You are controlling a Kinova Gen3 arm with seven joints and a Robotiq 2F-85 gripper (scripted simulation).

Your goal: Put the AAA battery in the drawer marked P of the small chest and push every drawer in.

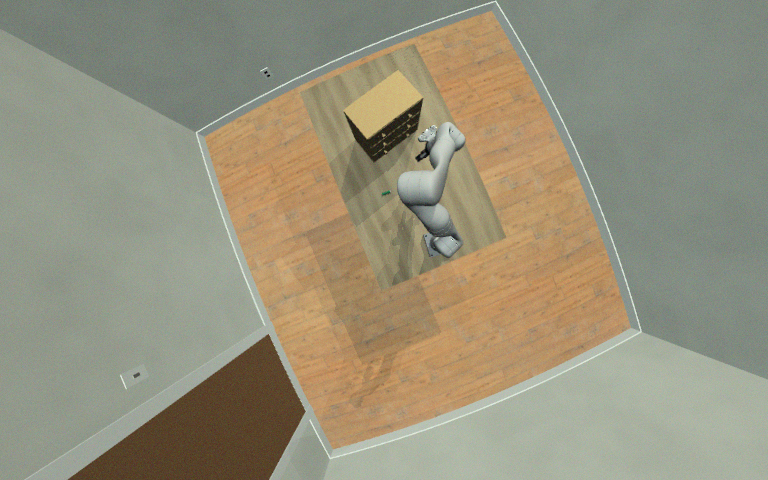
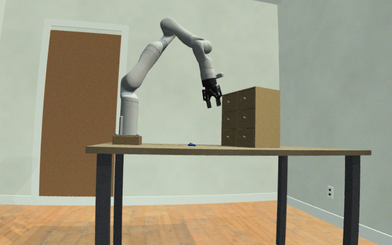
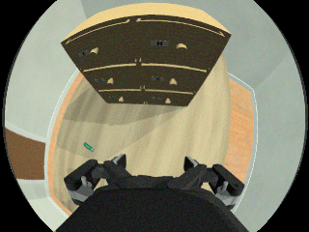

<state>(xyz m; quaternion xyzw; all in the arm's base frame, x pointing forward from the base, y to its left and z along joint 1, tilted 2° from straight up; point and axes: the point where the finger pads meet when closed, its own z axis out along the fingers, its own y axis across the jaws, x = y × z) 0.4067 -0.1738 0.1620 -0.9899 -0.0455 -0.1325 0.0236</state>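
Note:
The small chest [image 1: 385,103] [image 2: 267,117] [image 3: 126,41] stands upright, its several drawers looking pushed in. Small dark labels sit beside the knobs, but their letters are too small to read, so I cannot tell which drawer is P. A small green cylinder [image 1: 385,193] [image 3: 88,146] lies on the table in front of the chest. A small blue thing [image 2: 191,144] lies on the table in the exterior view; it is hidden in the wrist view. I cannot tell which is the AAA battery. My gripper [image 2: 214,106] [image 3: 154,162] is open and empty, well above the table, in front of the chest near its upper drawers.
The wooden table [image 1: 475,209] [image 2: 162,148] [image 3: 203,126] carries the chest and the arm's base [image 2: 127,140]. The arm [image 1: 419,187] [image 2: 144,63] arches high over the table from the base to the chest's front. Knobs stick out from the drawer fronts.

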